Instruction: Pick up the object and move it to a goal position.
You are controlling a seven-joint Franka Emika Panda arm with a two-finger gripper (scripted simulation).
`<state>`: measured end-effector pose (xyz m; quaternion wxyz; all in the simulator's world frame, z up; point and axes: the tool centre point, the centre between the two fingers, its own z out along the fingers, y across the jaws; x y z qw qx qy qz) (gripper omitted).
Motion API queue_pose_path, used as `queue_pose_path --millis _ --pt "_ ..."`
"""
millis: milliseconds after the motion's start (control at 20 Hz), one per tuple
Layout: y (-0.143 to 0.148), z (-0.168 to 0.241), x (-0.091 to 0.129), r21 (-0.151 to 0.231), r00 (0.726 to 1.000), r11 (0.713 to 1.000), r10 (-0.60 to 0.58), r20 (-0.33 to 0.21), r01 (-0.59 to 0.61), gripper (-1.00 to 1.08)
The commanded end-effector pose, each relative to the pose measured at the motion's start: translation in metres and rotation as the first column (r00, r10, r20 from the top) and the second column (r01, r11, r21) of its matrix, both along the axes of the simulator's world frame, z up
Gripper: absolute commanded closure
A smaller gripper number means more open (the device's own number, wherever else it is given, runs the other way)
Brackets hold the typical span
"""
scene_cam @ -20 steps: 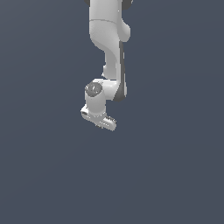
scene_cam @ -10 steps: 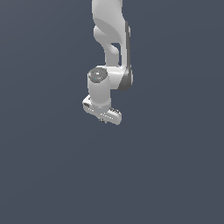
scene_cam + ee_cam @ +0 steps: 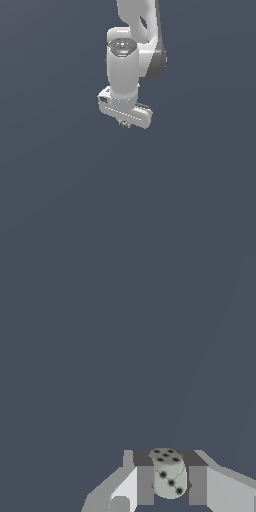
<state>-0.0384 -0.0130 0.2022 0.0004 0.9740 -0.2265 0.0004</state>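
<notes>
In the exterior view we see the white, smooth-shelled arm (image 3: pixel 125 65) hanging down from the top edge over a flat, uniform slate-grey table (image 3: pixel 55 190). At its lower end sits the tool (image 3: pixel 124 123), a blocky pale housing with only a small stub showing below it; from this angle we cannot make out what is between the tips.

The wrist view settles it. We see the tool (image 3: pixel 171 483) clenched on a die (image 3: pixel 170 473): a small pale grey-white cube with rounded corners and black pips, several on the face turned up toward the camera and a diagonal row on the face turned toward us. Two flat, grey, rectangular fingers (image 3: pixel 145 483) press against its opposite sides, touching it. The die sits squarely between them, slightly tilted, with the plain matte surface beyond.
</notes>
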Motion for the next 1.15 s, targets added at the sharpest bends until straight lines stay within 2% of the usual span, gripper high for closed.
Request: queue_pose_path --millis 0,550,1100 --pt "0.009 0.027 0.002 -0.001 1.000 1.000 0.000 -0.001 0.000 1.08" --pt "0.038 0.111 0.012 0.000 1.000 1.000 0.000 -0.001 0.000 1.08" --pt "0.045 0.131 0.017 0.001 1.000 1.000 0.001 -0.001 -0.001 1.08"
